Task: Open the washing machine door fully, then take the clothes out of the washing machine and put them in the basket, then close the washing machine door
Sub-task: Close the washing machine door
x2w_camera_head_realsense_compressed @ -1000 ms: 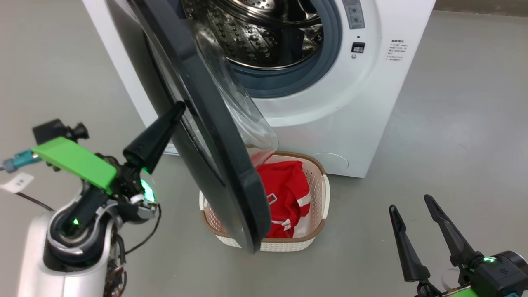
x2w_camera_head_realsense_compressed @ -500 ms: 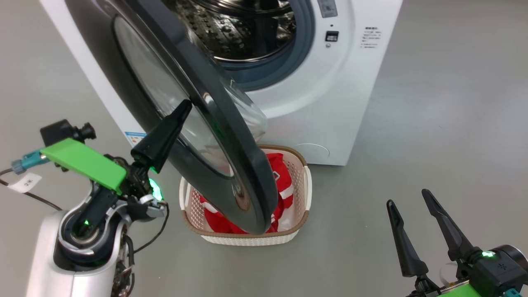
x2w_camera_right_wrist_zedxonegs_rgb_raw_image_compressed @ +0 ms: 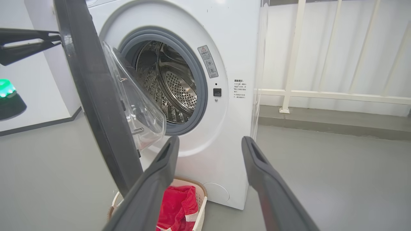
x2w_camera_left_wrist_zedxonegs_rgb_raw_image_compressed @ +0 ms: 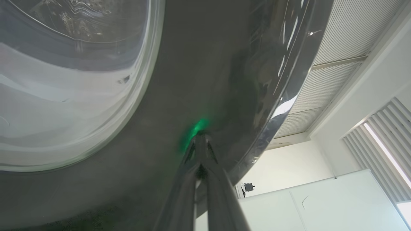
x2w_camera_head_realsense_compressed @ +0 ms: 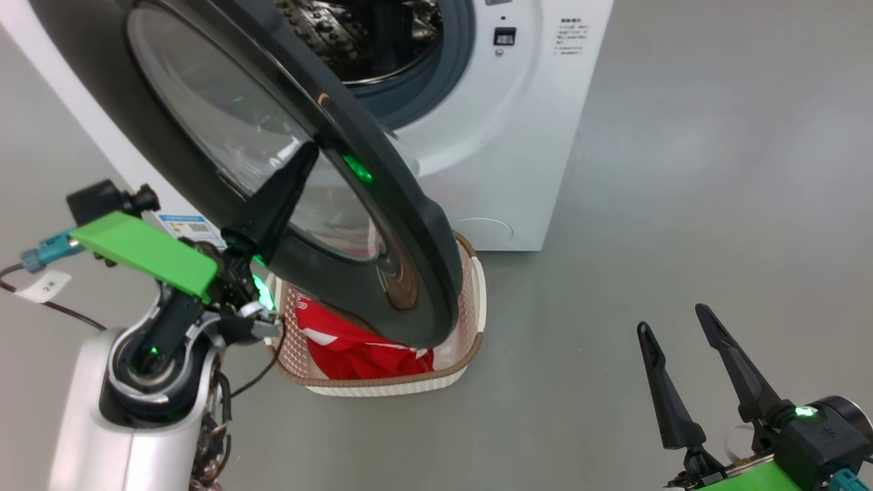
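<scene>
A: Entry one: washing machine door (x2w_camera_head_realsense_compressed: 409, 225). Position?

B: Partway between wide open and latched. Glass bowl turned toward the drum (x2w_camera_right_wrist_zedxonegs_rgb_raw_image_compressed: 173, 86), lower edge hanging over the basket (x2w_camera_head_realsense_compressed: 382, 382).

A: Contact?

B: Touched by left gripper (x2w_camera_head_realsense_compressed: 303, 157): fingers pressed together, holding nothing, tip laid on the glossy outer face just beside the window.

A: Entry two: clothes (x2w_camera_head_realsense_compressed: 354, 348)?

B: Red heap inside the basket, on the floor against the front of the washing machine (x2w_camera_head_realsense_compressed: 505, 136), left of centre. Drum apparently bare (far side hidden).

A: Hazards?

B: Likely a slip of the narrow tip across the curved, slick face, leaving the door short of the latch. Possible scrape of the door's lower edge on the basket rim or raised fabric; clearance hard to judge. Possible jam of the bowl against the gasket (x2w_camera_right_wrist_zedxonegs_rgb_raw_image_compressed: 196, 73) if pushed off-line.

A: Room?

B: Wide bare floor (x2w_camera_head_realsense_compressed: 682, 170) to the right. Right gripper (x2w_camera_head_realsense_compressed: 672, 319) near right, fingers spread and empty, well apart from the door. Tight on the left, with the arm close to the door.
</scene>
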Robot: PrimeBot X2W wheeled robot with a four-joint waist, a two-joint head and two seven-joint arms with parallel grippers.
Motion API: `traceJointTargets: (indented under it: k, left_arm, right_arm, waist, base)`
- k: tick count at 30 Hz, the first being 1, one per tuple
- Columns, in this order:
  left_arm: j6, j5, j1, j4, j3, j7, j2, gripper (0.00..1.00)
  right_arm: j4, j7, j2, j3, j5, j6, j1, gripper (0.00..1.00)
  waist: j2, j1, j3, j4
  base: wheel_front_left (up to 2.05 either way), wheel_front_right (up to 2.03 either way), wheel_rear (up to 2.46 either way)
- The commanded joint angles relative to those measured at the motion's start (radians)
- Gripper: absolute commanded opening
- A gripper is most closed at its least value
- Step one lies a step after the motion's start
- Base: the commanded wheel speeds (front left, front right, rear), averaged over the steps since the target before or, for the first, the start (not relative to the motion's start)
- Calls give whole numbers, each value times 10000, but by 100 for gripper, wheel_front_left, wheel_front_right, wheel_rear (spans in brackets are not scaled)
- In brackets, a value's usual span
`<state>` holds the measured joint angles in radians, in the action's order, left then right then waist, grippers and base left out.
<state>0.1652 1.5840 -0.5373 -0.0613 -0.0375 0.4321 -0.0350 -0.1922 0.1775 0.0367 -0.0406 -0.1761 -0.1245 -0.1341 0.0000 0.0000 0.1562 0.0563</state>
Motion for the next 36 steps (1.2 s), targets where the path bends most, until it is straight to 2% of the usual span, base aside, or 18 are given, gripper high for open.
traceJointTargets:
  k: [1,15,24,36]
  left_arm:
    - [-172,-45,-411,156,216,-104,-153,0]
    - [-538,-185,-1242,-533,38,-805,-164,0]
    - [-782,-678,-2007,-1546,142,-1417,-221,0]
    - [-1021,-772,-3026,-2462,125,-1808,-199,0]
  right_arm:
    - [-214,116,135,-200,-4,-62,350,100]
    - [-34,267,135,-279,-117,-62,580,100]
    - [83,395,135,-347,-194,-62,772,100]
    - [209,510,135,-443,-195,-62,953,100]
  waist:
    - [0,0,100,-127]
    - [0,0,550,-779]
    - [0,0,855,-1165]
    - [0,0,1191,-1609]
  base:
    - [0,0,0]
    - [0,0,0]
    - [0,0,0]
    - [0,0,0]
